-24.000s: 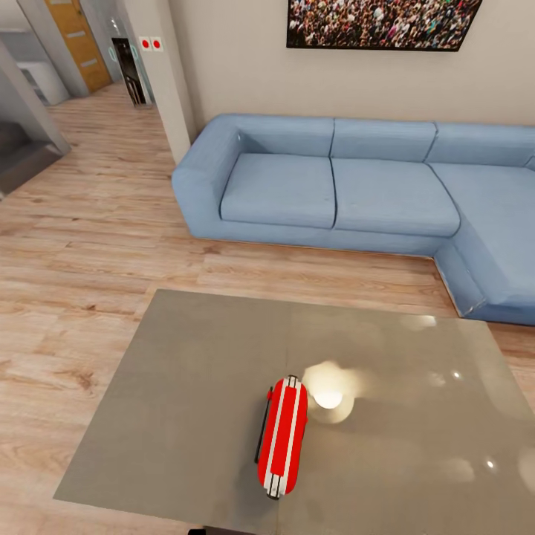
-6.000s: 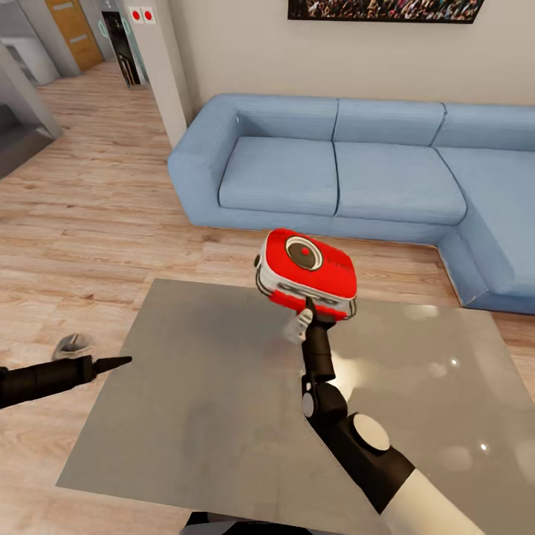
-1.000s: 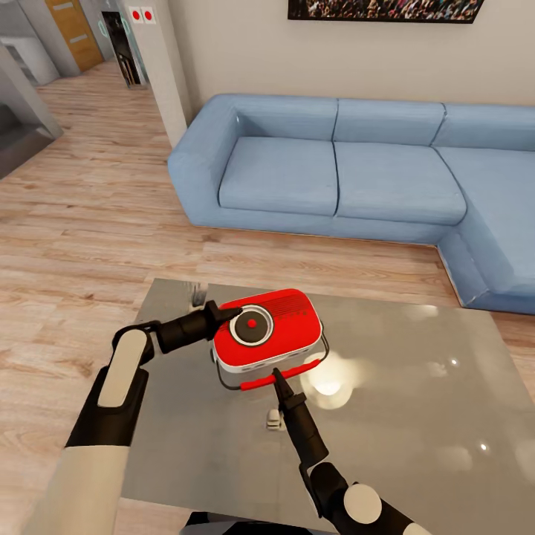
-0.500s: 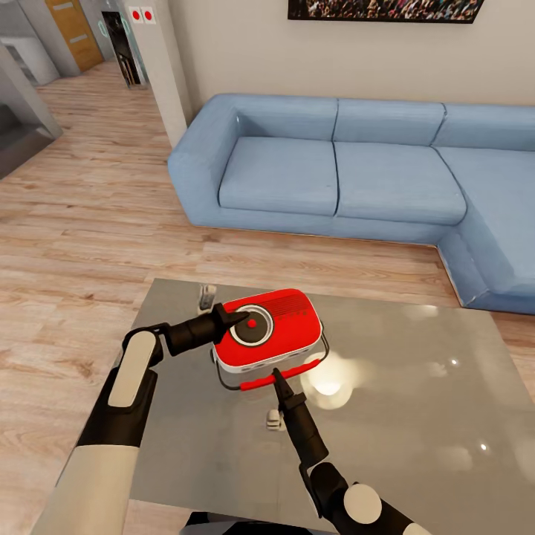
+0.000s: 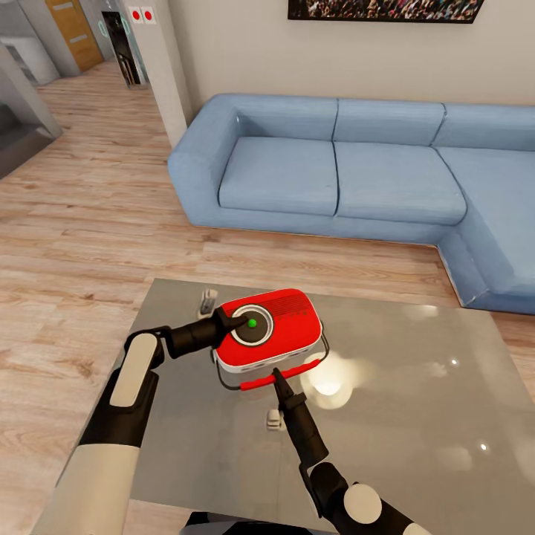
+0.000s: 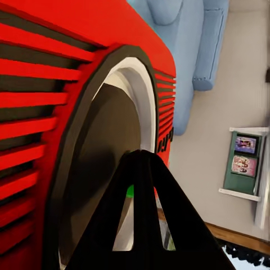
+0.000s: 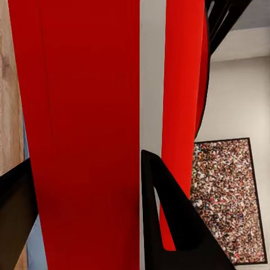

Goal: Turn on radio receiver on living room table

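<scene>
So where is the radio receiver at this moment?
In the head view, the radio receiver is held above the table, between the left gripper and right gripper.

Bright even light, glare on table [image 5: 416, 416], sharp render

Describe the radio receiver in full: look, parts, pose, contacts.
The radio receiver is a small red rounded box with a glossy plastic look, white stripes on its narrow edges, slatted grille lines and a thin dark wire handle. Its round white-ringed dial faces up and toward the camera, with a green dot at the centre. It is held tilted above the table, not resting on it. The right gripper clamps its lower edge, a finger on either side. The left gripper, fingers together, tips touch the dial beside the green dot.
</scene>
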You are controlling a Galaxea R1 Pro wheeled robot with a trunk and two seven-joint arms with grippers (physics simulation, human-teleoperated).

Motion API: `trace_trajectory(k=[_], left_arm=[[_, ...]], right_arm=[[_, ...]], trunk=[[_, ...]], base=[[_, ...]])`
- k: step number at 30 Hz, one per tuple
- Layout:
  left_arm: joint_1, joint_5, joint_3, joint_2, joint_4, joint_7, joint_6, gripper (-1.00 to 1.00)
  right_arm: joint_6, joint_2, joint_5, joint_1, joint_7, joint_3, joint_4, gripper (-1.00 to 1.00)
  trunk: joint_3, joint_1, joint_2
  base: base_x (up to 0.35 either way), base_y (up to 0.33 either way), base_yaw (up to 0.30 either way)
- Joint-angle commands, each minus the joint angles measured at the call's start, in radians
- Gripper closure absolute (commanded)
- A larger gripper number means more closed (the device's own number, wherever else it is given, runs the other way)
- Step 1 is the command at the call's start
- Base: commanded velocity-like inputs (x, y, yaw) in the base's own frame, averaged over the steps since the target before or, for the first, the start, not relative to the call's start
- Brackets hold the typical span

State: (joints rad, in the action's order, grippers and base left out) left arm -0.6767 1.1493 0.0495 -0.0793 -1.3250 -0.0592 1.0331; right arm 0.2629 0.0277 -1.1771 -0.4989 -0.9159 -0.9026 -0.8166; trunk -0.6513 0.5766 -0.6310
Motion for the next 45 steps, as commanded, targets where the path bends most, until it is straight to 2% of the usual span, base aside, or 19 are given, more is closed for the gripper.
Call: trace_trajectory(k=[1,17,19,20,23,25,27,30,34,36,38,40,42,45], left_arm=[[-0.001,-0.019,0.0,-0.001,0.003,-0.003,0.001,1.0],[-0.007,-0.019,0.001,-0.013,0.032,-0.005,-0.001,1.0],[-0.007,-0.011,0.0,-0.015,0.026,-0.001,0.0,1.0],[-0.007,0.008,0.0,-0.015,0.01,0.002,0.0,1.0],[-0.008,0.166,-0.001,-0.005,-0.103,0.006,0.0,1.0],[-0.019,0.262,-0.001,0.015,-0.152,0.006,0.001,1.0],[-0.047,0.329,-0.001,0.044,-0.174,0.004,0.0,1.0],[-0.073,0.38,0.0,0.067,-0.185,0.002,-0.001,1.0],[-0.081,0.395,0.0,0.075,-0.187,0.0,-0.001,1.0],[-0.082,0.396,-0.001,0.077,-0.188,-0.001,-0.001,1.0],[-0.082,0.397,0.0,0.083,-0.186,-0.002,-0.001,1.0],[-0.082,0.397,0.001,0.096,-0.184,-0.002,-0.001,1.0],[-0.083,0.393,0.001,0.111,-0.181,-0.003,-0.001,1.0],[-0.083,0.389,0.001,0.123,-0.168,-0.005,-0.001,1.0]], right_arm=[[0.004,0.0,-0.007,-0.001,-0.001,-0.001,-0.002,1.0],[0.004,-0.001,-0.007,0.0,0.002,-0.002,-0.009,1.0],[0.004,-0.001,-0.007,-0.001,0.003,-0.001,-0.009,1.0],[0.004,0.0,-0.007,-0.001,0.005,-0.001,-0.009,1.0],[0.004,0.0,-0.006,-0.001,0.011,0.002,-0.009,1.0],[0.003,0.0,-0.006,-0.001,0.014,0.004,-0.008,1.0],[0.003,0.0,-0.004,-0.001,0.015,0.006,-0.007,1.0],[0.003,0.001,-0.003,-0.001,0.027,0.009,-0.003,1.0],[0.002,0.001,-0.003,-0.001,0.045,0.014,-0.001,1.0],[0.002,0.001,-0.002,-0.001,0.075,0.027,-0.003,1.0],[0.001,0.003,0.02,-0.001,0.138,0.079,-0.007,1.0],[-0.003,0.008,0.072,-0.006,0.241,0.17,-0.025,1.0],[-0.003,0.011,0.125,-0.035,0.424,0.278,-0.095,1.0],[0.028,0.013,0.165,-0.099,0.738,0.423,-0.227,1.0]], trunk=[[0.0,0.0,0.0],[0.0,0.0,0.0],[0.0,0.0,0.0],[0.0,0.0,0.0],[0.0,0.0,0.0],[0.0,0.0,0.0],[0.0,0.0,0.0],[0.0,0.0,0.0],[0.0,0.0,0.0],[0.0,0.0,0.0],[0.0,0.0,0.0],[0.0,0.0,0.0],[0.0,0.0,0.0],[0.0,0.0,0.0]], base=[[0.0,0.0,0.0],[0.0,0.0,0.0],[0.0,0.0,0.0],[0.0,0.0,0.0],[0.0,0.0,0.0],[0.0,0.0,0.0],[0.0,0.0,0.0],[0.0,0.0,0.0],[0.0,0.0,0.0],[0.0,0.0,0.0],[0.0,0.0,0.0],[0.0,0.0,0.0],[0.0,0.0,0.0],[0.0,0.0,0.0]])
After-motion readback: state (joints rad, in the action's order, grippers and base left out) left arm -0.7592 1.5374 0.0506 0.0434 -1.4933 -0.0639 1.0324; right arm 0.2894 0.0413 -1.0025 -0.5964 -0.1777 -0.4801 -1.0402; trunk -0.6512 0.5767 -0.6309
